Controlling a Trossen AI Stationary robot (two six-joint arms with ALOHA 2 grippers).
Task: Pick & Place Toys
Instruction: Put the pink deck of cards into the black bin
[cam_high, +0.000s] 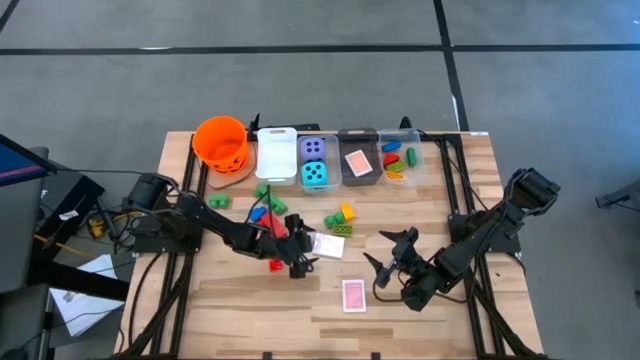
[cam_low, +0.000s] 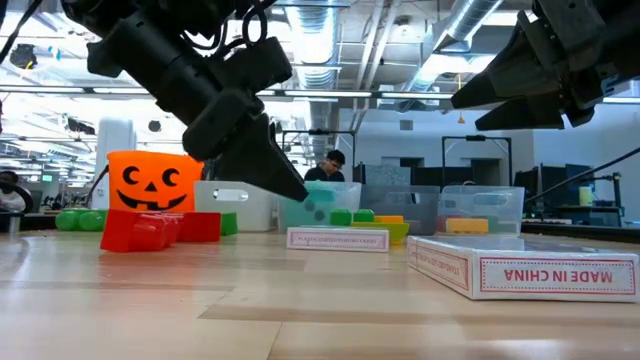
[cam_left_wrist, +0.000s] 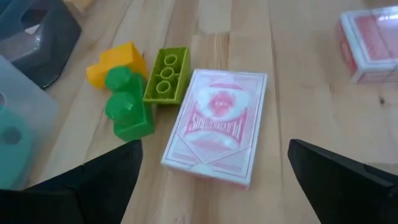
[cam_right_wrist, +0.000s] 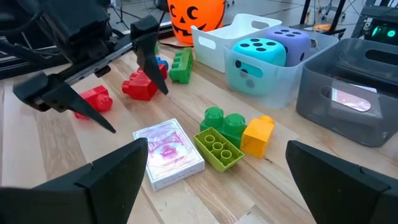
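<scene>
Left wrist view, card pack (cam_left_wrist: 216, 127) between open fingers (cam_left_wrist: 93, 186)

Card box (cam_low: 525, 272) edge reads "MADE IN CHINA" (upside down).

Bright, even light falls on my counter (cam_high: 400, 300) from overhead; in the low view the ceiling strip lamps (cam_low: 30, 55) glow white and nearly blow out. Shadows under my arms are soft and short. The low view keeps the near card box (cam_low: 525, 268) fairly crisp, while the room behind goes hazy and my arms read as dark silhouettes. In my left wrist view the card pack (cam_left_wrist: 217, 127) is slightly soft, and my own fingers (cam_left_wrist: 93, 186) at the frame edge are black, blurred wedges. The clear bins (cam_right_wrist: 273, 74) in my right wrist view catch mild sheen.
</scene>
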